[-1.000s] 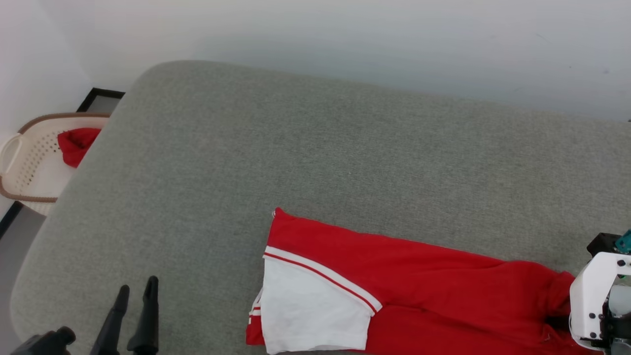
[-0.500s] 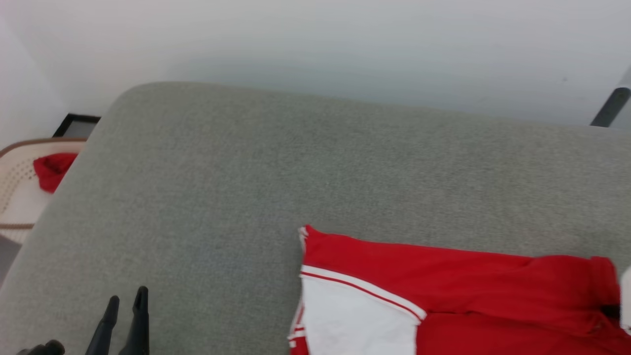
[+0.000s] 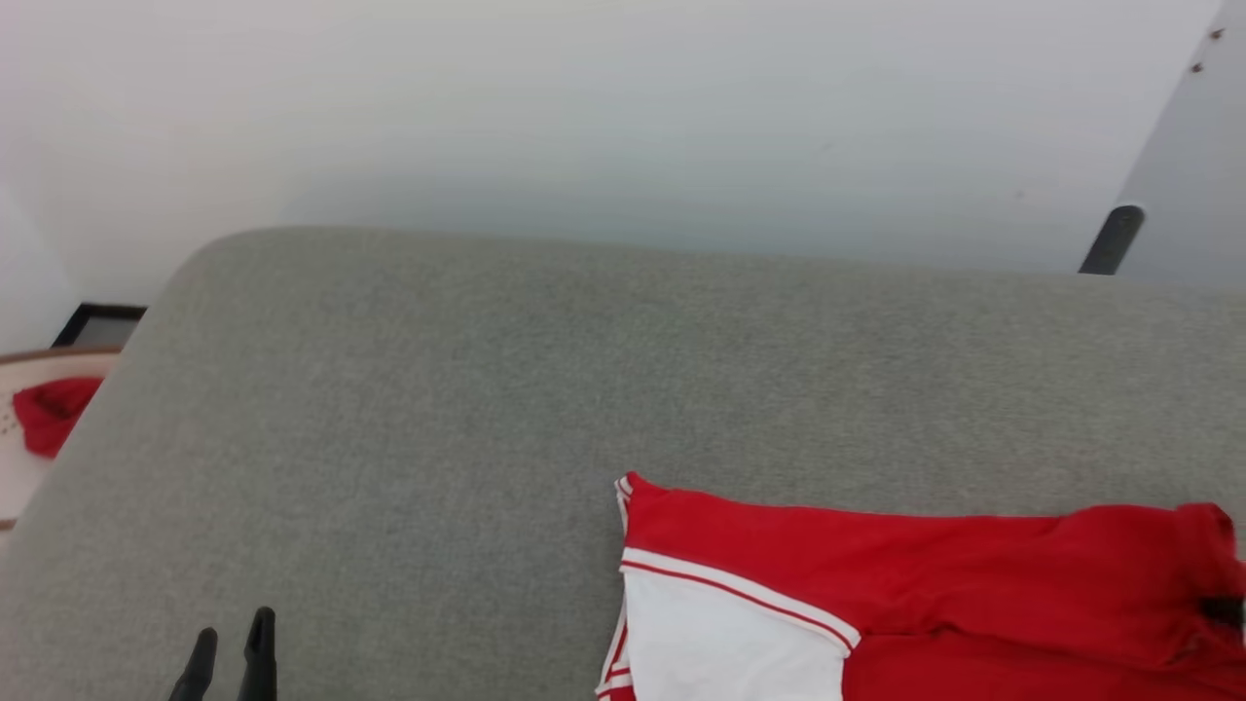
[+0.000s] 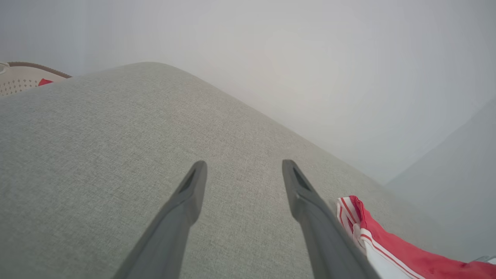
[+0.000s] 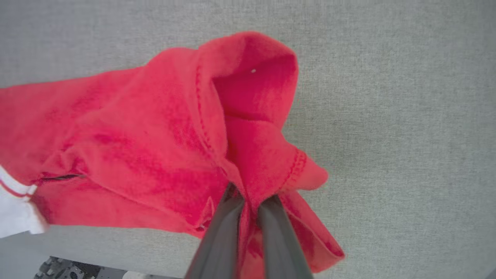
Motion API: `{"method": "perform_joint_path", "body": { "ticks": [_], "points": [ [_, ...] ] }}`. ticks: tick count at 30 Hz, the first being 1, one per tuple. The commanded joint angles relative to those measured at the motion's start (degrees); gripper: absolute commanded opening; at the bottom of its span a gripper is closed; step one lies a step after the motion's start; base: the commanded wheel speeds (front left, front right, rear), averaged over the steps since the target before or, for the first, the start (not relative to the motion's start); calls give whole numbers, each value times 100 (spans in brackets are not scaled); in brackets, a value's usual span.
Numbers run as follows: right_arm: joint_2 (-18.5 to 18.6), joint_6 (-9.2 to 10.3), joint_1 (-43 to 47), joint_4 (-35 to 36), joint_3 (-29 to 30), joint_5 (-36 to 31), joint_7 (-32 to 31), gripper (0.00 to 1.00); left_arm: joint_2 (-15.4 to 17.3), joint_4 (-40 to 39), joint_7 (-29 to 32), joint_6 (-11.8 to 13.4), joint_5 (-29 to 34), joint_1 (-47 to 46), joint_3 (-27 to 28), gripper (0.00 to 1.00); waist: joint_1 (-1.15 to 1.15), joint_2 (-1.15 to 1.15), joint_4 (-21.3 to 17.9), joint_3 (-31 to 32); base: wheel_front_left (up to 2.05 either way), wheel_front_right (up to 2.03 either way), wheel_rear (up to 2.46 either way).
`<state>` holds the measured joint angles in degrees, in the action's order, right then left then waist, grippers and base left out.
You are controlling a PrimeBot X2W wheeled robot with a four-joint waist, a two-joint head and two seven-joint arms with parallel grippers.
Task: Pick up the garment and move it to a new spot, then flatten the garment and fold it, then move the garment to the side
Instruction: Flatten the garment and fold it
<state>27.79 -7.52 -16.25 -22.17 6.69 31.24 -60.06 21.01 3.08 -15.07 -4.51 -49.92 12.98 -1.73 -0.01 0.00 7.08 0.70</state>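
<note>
While the garment [image 3: 925, 574] is lying along the near right part of the grey cushioned surface [image 3: 487, 389], the right end effector [image 5: 252, 197] is pinching a bunched red hem fold of it between nearly closed fingers, as the right wrist view is showing. One white sleeve [image 3: 720, 643], edged with thin red-and-white stripes, is facing up at the garment's left end, flat on the surface. The left end effector [image 3: 235, 625] is sitting low over the front left of the surface, its fingers [image 4: 193, 193] standing wide apart and gripping nothing, away from the sleeve. Beyond the surface's left edge, a pale basket [image 3: 39, 362] is holding a small red cloth lump [image 3: 49, 419].
</note>
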Motion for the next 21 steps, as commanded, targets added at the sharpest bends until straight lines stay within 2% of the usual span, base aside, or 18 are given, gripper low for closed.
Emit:
{"method": "perform_joint_path", "body": {
  "ticks": [1,6,9,15,21],
  "points": [
    [-64,6,107,147,-9,204,-56,0,16,-18,14,35,-21,67,18,100,1,0,-113,115,0,0,0],
    [-453,5,282,883,-41,1056,-466,0,31,-55,16,53,-45,130,34,100,1,0,-179,219,0,0,0],
    [-777,5,368,1346,-138,1351,-648,0,34,-76,29,55,-40,116,12,100,1,0,-171,260,0,0,0],
    [-1566,5,314,1881,-485,1423,-661,0,8,-71,79,26,-4,-20,-109,100,1,0,12,293,0,0,0],
    [-2260,5,159,1711,-965,1100,-270,0,-53,21,123,-4,13,-204,-270,100,1,0,347,291,0,0,0]
  ]
}}
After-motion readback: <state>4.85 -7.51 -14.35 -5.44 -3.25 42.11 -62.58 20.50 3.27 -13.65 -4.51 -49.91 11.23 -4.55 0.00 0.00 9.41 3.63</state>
